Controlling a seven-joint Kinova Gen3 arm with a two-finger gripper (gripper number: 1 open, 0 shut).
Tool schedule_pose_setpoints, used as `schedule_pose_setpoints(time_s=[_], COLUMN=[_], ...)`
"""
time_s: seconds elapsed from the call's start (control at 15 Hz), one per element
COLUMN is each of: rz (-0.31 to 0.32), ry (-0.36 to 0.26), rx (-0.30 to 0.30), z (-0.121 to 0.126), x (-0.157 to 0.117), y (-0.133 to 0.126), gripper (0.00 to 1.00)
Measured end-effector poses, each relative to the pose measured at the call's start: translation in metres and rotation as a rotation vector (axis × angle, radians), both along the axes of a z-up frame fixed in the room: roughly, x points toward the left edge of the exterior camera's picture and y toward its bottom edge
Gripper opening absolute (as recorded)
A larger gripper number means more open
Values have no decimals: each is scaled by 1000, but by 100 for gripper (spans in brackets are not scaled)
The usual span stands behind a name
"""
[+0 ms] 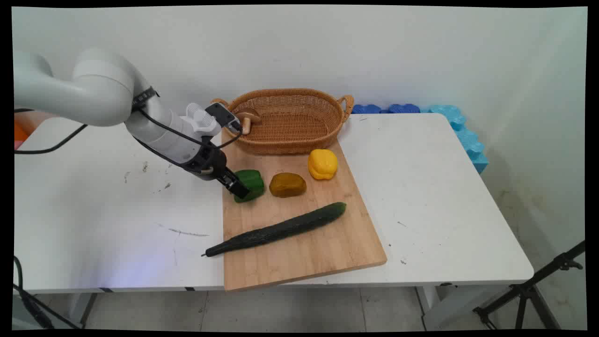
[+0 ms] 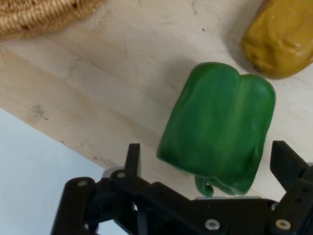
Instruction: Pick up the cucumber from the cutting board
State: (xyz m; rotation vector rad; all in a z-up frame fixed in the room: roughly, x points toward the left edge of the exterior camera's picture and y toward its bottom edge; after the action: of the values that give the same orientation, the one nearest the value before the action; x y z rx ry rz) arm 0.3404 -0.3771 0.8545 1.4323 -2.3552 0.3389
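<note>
Green pepper (image 2: 220, 132) is being framed btwn the two fingers of the tool (image 2: 210, 169), which is being held open w/ jaws spread wide to either side of it, not yet touching as far as can be told. Pepper is lying on its side at the left end of the wooden board (image 1: 304, 243), stem end toward the tool. It is judged light, hollow, fairly stiff but glossy & smooth, so prob. slippery; its lobed, blocky body looks best taken across the broad mid-section, not at the narrow curled stem. Just beside it on the board a brownish-yellow lump (image 1: 287, 184) w/ matte, dimpled skin is lying, shape rounded; what it is can't be told. Further along a yellow pepper (image 1: 322, 164), shiny & blocky, is sitting near the wicker basket (image 1: 299, 140), an oval woven piece w/ loop handles, in which a mushroom (image 1: 247, 119) is resting. A long dark cucumber (image 1: 276, 230), slim & bumpy, is lying diagonally, its tip overhanging onto the white table (image 1: 117, 210).
</note>
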Motion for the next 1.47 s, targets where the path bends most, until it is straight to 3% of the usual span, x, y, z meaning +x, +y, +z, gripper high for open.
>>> schedule_pose_setpoints(time_s=[0.6, 1.47], rz=[-11, -168], ry=[5, 15], rx=[-21, -34], z=[3, 44], x=[-9, -57], y=[0, 18], gripper=[100, 100])
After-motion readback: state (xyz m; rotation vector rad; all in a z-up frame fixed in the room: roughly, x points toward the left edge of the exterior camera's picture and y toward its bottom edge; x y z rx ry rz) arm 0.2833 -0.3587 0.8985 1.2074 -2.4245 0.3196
